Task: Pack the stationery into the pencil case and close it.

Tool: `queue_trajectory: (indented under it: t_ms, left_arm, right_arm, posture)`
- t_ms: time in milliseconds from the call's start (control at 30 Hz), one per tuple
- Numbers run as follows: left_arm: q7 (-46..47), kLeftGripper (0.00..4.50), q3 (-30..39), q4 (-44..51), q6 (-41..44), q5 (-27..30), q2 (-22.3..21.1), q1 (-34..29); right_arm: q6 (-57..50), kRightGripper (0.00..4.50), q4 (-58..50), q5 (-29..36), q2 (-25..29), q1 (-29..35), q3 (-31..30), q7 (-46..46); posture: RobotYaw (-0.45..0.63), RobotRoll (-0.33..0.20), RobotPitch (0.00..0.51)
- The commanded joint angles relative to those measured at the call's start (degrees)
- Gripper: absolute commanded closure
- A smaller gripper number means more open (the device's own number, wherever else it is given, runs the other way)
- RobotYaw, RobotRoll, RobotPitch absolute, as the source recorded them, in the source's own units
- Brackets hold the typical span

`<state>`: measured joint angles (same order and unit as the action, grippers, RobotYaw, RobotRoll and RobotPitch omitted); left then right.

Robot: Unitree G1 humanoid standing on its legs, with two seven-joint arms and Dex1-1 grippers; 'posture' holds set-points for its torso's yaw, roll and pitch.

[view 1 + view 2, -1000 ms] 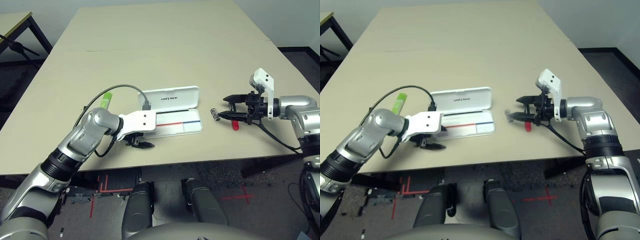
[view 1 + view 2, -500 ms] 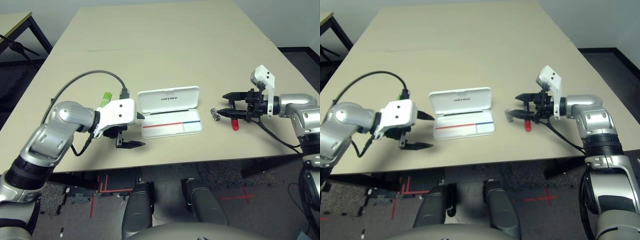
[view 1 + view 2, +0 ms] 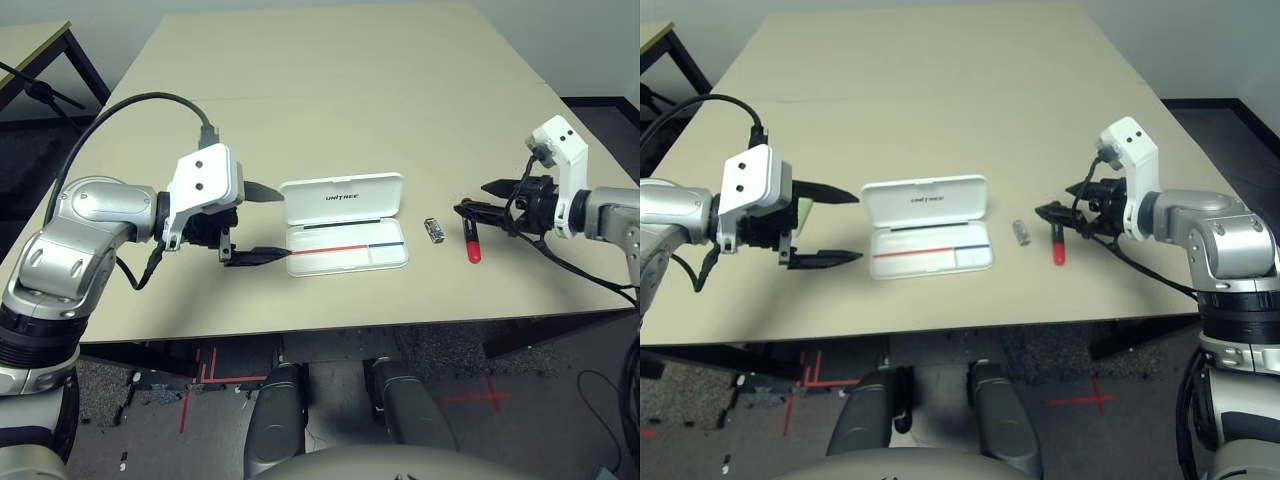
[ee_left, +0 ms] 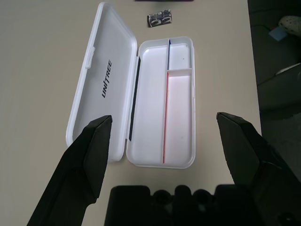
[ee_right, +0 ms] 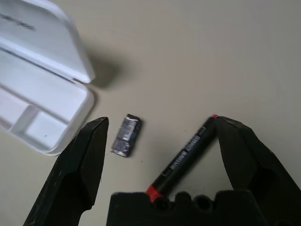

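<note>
Head view: the pencil case [image 3: 345,222] lies open on the worktop [image 3: 340,90], lid tilted up behind the tray. The left gripper [image 3: 262,222] hovers just off its left end, jaws spread wide and empty; the right gripper [image 3: 487,205] hovers over the red marker [image 3: 471,243], jaws likewise wide and bare. The tiny metal piece [image 3: 433,229] lies between case and marker. A sliver of the green stick [image 3: 803,208] peeks out behind the left gripper.

Left wrist view: the empty tray lies ahead, centred between the jaws.

Right wrist view: the marker lies slantwise against the inner face of one jaw; the metal piece lies just inside the other.

The marker looks light, rigid and smooth, prone to roll; mid-barrel is the likely hold. The metal piece seems small enough to slip a pinch.
</note>
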<state>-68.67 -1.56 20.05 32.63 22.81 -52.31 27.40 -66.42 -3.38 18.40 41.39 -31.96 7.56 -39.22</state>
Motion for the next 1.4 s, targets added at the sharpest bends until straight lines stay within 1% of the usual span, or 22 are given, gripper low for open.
queue_trajectory:
  t_ms: [33,233,500,733,967,1100,1200,1267,1400]
  left_arm:
    - [0.1,0.03,-0.9,0.8,-0.2,0.6,0.2,0.9]
    - [-0.2,0.03,-2.1,0.7,-0.7,0.3,0.3,1.1]
    - [0.0,0.03,-2.5,1.7,-0.3,0.7,0.1,0.7]
    - [0.1,0.03,-3.2,2.0,-0.4,0.5,0.5,0.6]
    - [0.4,0.03,-3.3,2.6,-0.2,0.7,0.7,0.3]
    - [0.9,0.03,-2.9,4.7,0.7,1.3,0.2,-0.7]
    - [1.4,0.00,-2.2,6.8,1.7,2.0,-0.4,-1.8]
    - [1.7,0.00,-1.7,8.1,2.7,2.6,-0.8,-2.1]
    - [2.1,0.00,-1.3,9.4,4.4,3.7,-1.4,-1.7]
  right_arm:
    - [-7.5,0.00,-0.9,-1.7,-0.8,-1.2,-0.5,6.3]
    - [-11.1,0.00,-0.5,-1.7,-3.7,0.3,-0.9,10.7]
    - [-12.9,0.00,-1.3,-0.8,-5.9,3.2,-0.2,13.0]
    - [-11.2,0.00,0.7,-1.1,-7.6,4.5,-0.9,14.1]
    - [-7.9,0.00,3.8,-1.9,-8.6,3.4,-2.5,14.3]
    - [-6.6,0.00,4.6,-2.1,-8.7,3.3,-3.5,14.1]
    - [-4.7,0.59,5.6,-2.7,-8.5,3.3,-4.4,14.0]
    - [-3.8,1.28,6.0,-3.1,-8.4,3.3,-4.9,13.8]
    - [-0.8,2.86,6.8,-4.1,-7.2,3.3,-6.8,13.0]
  posture:
    - [-0.10,0.000,0.118]
    - [-0.10,0.000,0.120]
    - [-0.10,0.000,0.126]
    - [-0.10,0.000,0.125]
    - [-0.09,0.000,0.128]
    - [-0.09,0.000,0.128]
    - [-0.08,0.000,0.128]
    - [-0.08,0.000,0.127]
    - [-0.08,0.000,0.127]
